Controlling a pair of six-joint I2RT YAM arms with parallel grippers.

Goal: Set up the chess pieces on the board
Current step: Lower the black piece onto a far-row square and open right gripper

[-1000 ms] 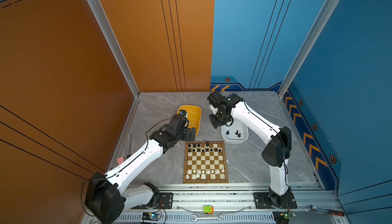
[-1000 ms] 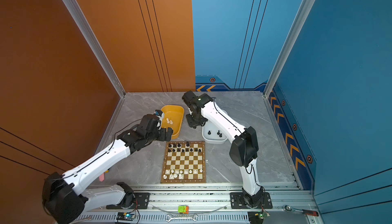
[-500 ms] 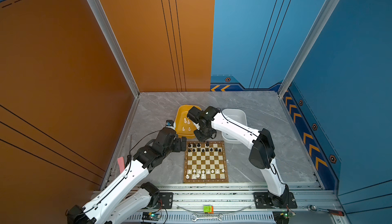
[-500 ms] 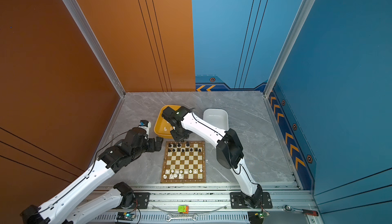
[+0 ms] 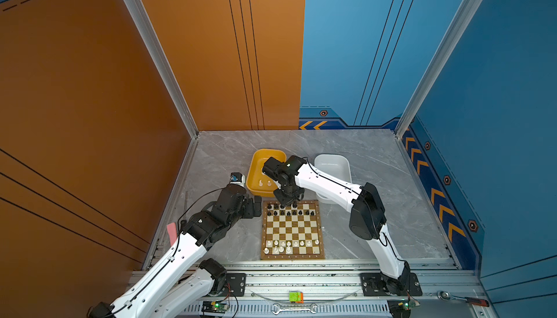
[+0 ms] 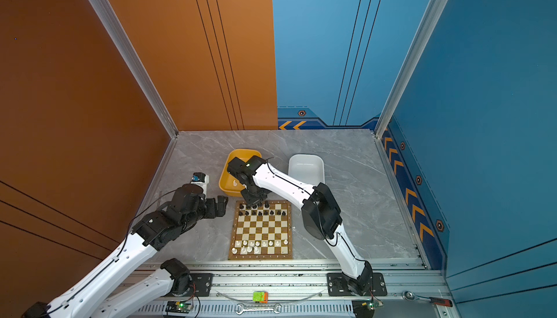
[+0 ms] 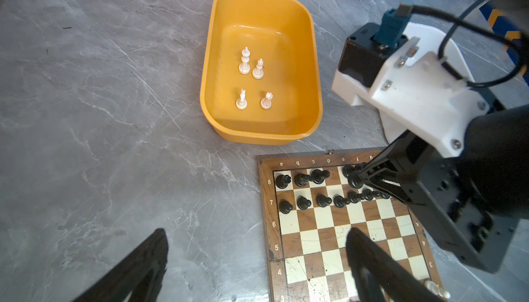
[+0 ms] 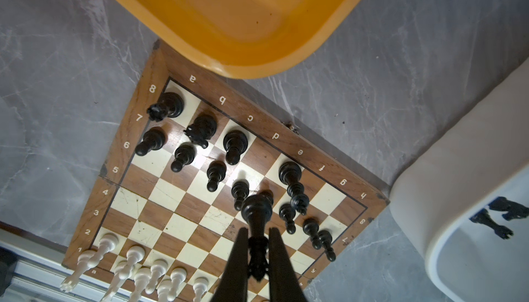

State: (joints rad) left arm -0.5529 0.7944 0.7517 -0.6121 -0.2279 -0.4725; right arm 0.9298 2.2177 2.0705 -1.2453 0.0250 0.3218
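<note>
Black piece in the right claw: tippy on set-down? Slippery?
Likely tippy: the black piece is tall and slim over a small round base. Possibly slippery: glossy, and the right claw pinches only its thin neck. Looks rigid.

White tub (image 5: 331, 158) half hidden by right arm (image 5: 325, 184), its black pieces (image 8: 491, 223) blurred, perhaps two

The board (image 5: 292, 229) lies just before the left tub (image 5: 252, 168).
</note>
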